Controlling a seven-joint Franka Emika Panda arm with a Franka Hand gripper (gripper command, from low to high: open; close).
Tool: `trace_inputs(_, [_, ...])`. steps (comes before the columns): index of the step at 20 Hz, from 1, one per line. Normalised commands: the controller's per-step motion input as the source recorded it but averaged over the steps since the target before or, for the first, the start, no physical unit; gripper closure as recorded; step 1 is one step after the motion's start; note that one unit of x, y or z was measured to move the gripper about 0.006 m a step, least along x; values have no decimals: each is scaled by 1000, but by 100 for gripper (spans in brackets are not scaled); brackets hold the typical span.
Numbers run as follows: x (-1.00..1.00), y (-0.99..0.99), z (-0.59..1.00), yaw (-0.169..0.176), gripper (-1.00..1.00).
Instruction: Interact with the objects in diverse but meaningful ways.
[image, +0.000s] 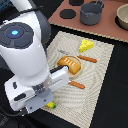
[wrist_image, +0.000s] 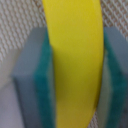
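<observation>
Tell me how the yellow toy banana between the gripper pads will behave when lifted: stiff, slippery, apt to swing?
The yellow toy banana looks smooth and glossy, so it may slide against the teal pads. It keeps an even curve between the pads, so it is probably stiff. In the exterior view its green tip pokes out beyond the gripper, so an off-centre hold might let it pivot.

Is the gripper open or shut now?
Still closing on the banana: in the wrist view, both green-padded fingers are close to its yellow sides.
</observation>
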Motion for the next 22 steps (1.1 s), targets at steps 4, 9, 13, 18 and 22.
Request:
trace_inputs(4, [112, 7, 930, 0, 100])
trace_inputs(9, [23, 145, 1000, 34, 100])
trace_inputs(13, [-113, 499, 787, 62, 100])
trace_inputs(18, [-233, 723, 627, 82, 100])
trace_inputs(22, [-322, 714, 185, 115, 100])
